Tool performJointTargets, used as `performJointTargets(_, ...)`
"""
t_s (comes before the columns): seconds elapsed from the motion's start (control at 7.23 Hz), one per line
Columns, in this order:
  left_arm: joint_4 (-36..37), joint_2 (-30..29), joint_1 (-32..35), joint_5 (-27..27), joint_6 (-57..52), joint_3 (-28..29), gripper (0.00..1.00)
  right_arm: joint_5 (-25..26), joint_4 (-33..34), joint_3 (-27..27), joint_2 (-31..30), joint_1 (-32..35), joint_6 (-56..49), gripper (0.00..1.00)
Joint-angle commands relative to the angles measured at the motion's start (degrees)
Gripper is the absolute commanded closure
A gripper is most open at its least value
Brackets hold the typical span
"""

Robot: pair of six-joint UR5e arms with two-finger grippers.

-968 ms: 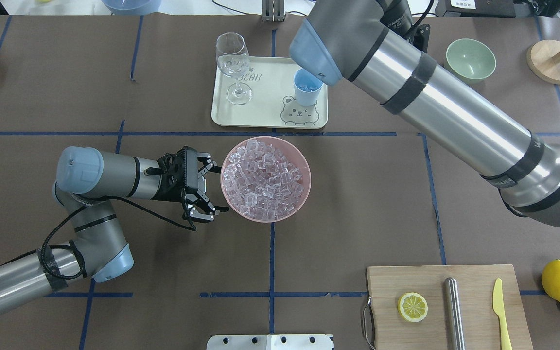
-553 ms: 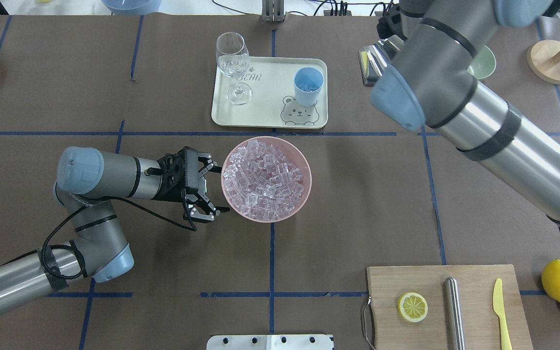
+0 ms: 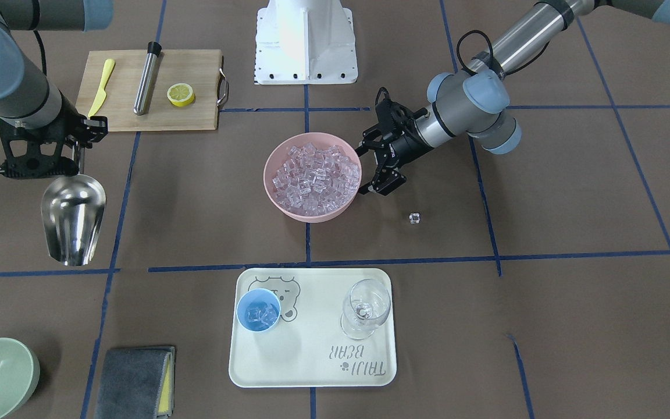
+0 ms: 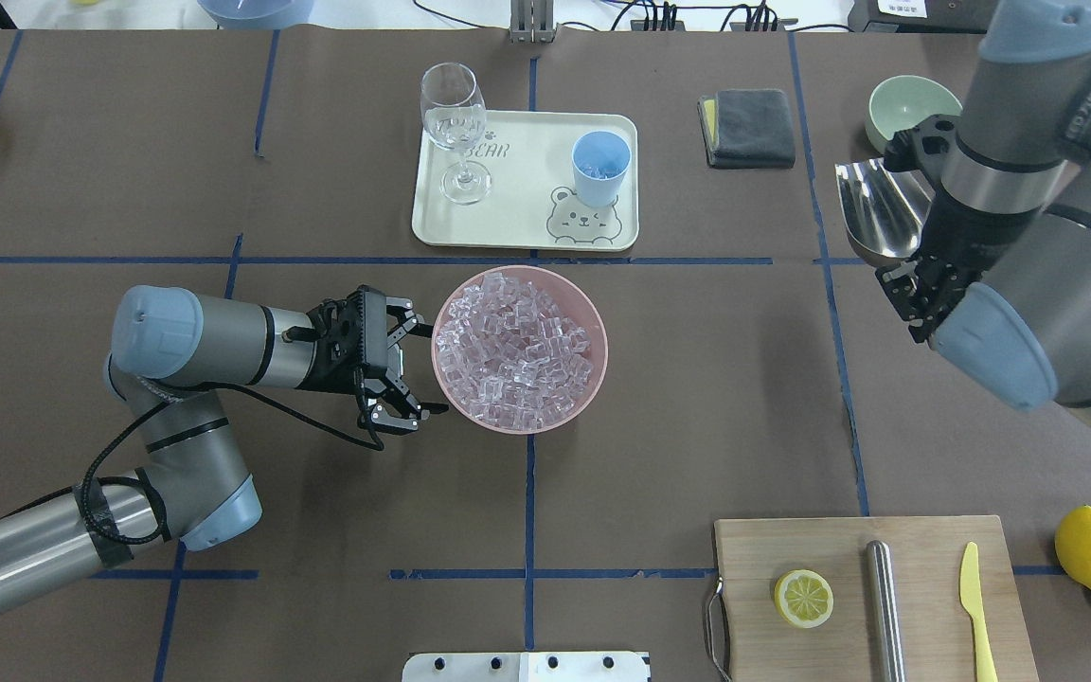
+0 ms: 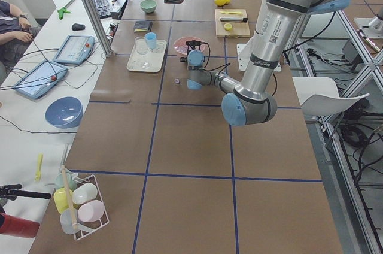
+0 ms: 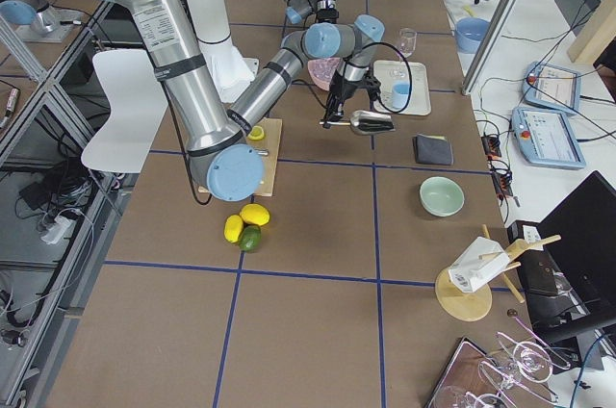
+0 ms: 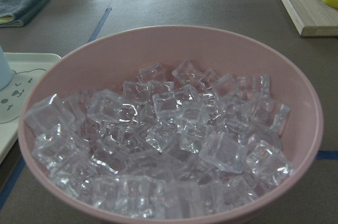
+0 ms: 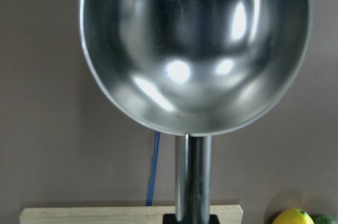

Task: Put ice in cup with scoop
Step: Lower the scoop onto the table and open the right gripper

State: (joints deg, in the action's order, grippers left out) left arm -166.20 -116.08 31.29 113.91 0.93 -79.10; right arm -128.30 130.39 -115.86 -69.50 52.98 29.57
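Empty scoop (image 3: 73, 218), right hand (image 3: 81, 148) clamped on its handle; left hand (image 4: 416, 367) apart beside pink bowl (image 4: 601, 352). Best: enter ice (image 4: 519, 352) low, lift level.

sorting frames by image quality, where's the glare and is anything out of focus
Right wrist view: bright glare spots on the scoop, the table behind it soft. Left wrist view: the ice is sharp, with small glints. Front-facing view: the white robot base is blown out.
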Motion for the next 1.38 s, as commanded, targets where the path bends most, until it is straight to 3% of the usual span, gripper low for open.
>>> performJointTargets(0.0,0.00,-0.03,0.00,0.00,-0.05,-0.08,0.00,-2.56,-5.99,-3.49,-8.09,-2.08,8.02,1.00)
performJointTargets(0.55,0.00,-0.29,0.00,0.00,-0.05,0.00,0.00,-2.57,-33.13,-2.79,-21.27,-10.34,24.62,1.00)
performJointTargets(0.97,0.09,-0.29,0.00,0.00,-0.14,0.00,0.00,-1.34,-41.25,-0.43,-24.53,-14.83,28.09,1.00)
performJointTargets(1.25,0.00,-0.29,0.00,0.00,-0.05,0.00,0.00,-1.16,-42.06,0.72,-23.94,-16.33,28.09,1.00)
